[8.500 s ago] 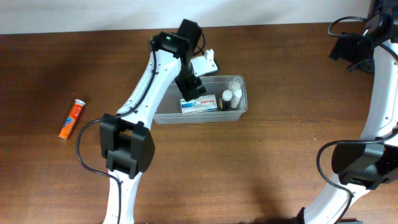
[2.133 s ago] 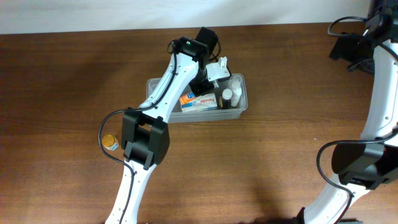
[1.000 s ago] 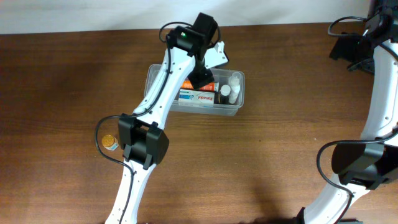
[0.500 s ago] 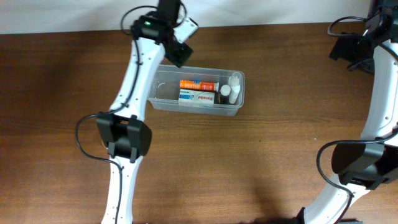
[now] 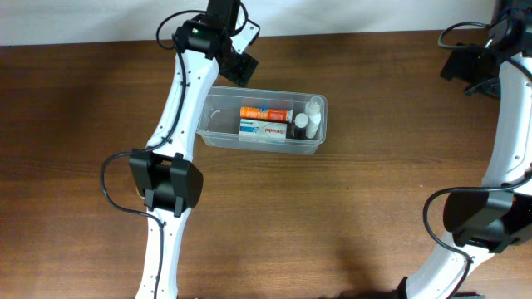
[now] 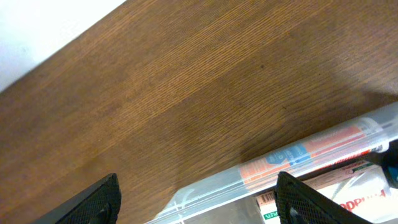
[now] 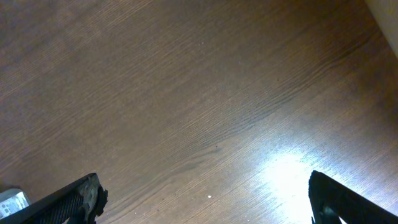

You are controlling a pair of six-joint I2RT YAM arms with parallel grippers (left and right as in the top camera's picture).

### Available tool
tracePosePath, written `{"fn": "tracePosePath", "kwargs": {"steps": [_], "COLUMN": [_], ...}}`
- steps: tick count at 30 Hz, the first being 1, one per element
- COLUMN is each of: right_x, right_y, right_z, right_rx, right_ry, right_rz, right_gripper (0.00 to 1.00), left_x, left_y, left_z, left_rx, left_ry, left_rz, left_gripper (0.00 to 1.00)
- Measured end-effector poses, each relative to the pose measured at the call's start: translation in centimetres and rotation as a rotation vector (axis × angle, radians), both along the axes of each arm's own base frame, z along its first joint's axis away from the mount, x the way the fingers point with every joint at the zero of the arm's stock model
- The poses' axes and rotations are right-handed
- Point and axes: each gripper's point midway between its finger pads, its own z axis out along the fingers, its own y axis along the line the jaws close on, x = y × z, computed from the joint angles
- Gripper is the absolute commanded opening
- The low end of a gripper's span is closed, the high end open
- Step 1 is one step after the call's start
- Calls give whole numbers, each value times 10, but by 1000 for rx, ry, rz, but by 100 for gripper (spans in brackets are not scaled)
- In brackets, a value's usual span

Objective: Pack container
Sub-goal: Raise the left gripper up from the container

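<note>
The clear plastic container (image 5: 218, 139) stands on the brown table at centre. Inside lie an orange tube (image 5: 264, 113), a white box (image 5: 263, 129) and small white-capped bottles (image 5: 304, 121) at its right end. My left gripper (image 5: 240, 65) is open and empty, above the table just behind the container's far left corner. In the left wrist view the container's rim (image 6: 205, 193) and the orange tube (image 6: 311, 152) show between the open fingers (image 6: 199, 214). My right gripper (image 5: 459, 65) is open and empty at the far right back, over bare wood (image 7: 205, 214).
The white wall edge runs along the back of the table (image 5: 100, 166). The right arm's base (image 5: 478, 220) stands at the right front, the left arm's base (image 5: 166, 184) at the left front.
My left gripper left the orange tube in the container and rose out of it to the back left. In the last half second it shifted only slightly. The right arm has not moved.
</note>
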Motion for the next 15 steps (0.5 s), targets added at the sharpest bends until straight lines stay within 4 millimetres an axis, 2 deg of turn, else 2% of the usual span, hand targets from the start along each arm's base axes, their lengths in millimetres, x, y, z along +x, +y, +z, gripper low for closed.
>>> {"fn": "tracePosePath", "kwargs": {"steps": [9, 10, 15], "right_x": [0, 0, 0], "right_y": [0, 0, 0], "right_z": [0, 0, 0], "right_rx": [0, 0, 0], "right_ry": [0, 0, 0], "right_rz": [0, 0, 0], "right_gripper": [98, 98, 98], "left_x": [0, -1, -6], "left_y": [0, 0, 1], "left_z": [-30, -32, -36], "left_rx": [-8, -8, -12], "left_ry": [63, 69, 98], "left_rz": [53, 56, 79], "left_gripper": [79, 76, 76]}}
